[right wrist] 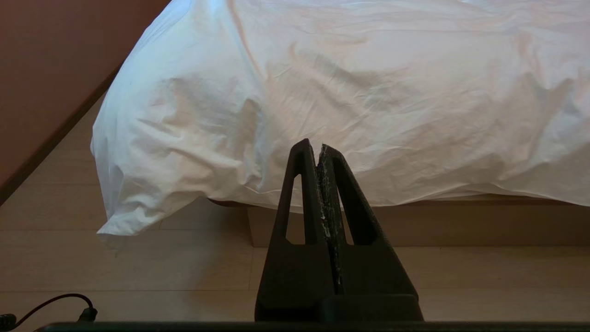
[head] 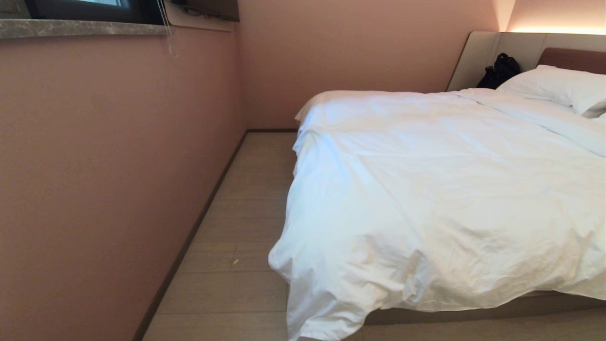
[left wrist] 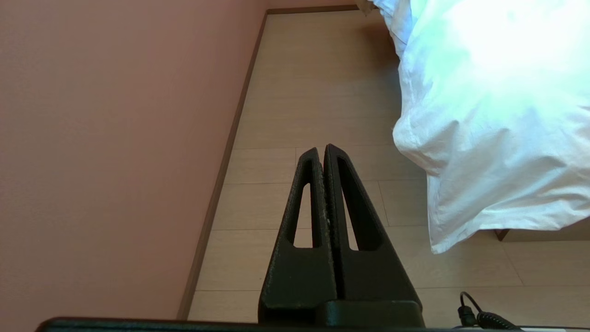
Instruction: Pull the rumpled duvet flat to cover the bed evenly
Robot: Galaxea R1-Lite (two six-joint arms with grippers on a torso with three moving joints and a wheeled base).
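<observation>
Duvet fabric is lying spread over the bed, wrinkled and puffy, covering the mattress from the foot end up toward the pillow that is resting against the padded headboard. Its near corner is hanging off the bed's foot corner and drooping toward the wooden floor, while the rest of the foot edge is sitting higher and leaving a strip of the brown base showing. Along the bed's wall side, the cover is bulging over the edge above the floor strip that is running between the bed and the pink wall. A black bag is sitting at the head of the bed, beside the pillow and against the headboard.

Neither arm is showing in the head view. The left gripper is hovering above the floor beside the bed's foot corner, apart from the hanging cloth, its two fingers pressed together with nothing between them. The right gripper is pointing at the foot edge of the bed, also clear of the fabric, its fingers likewise closed tight and holding nothing.
</observation>
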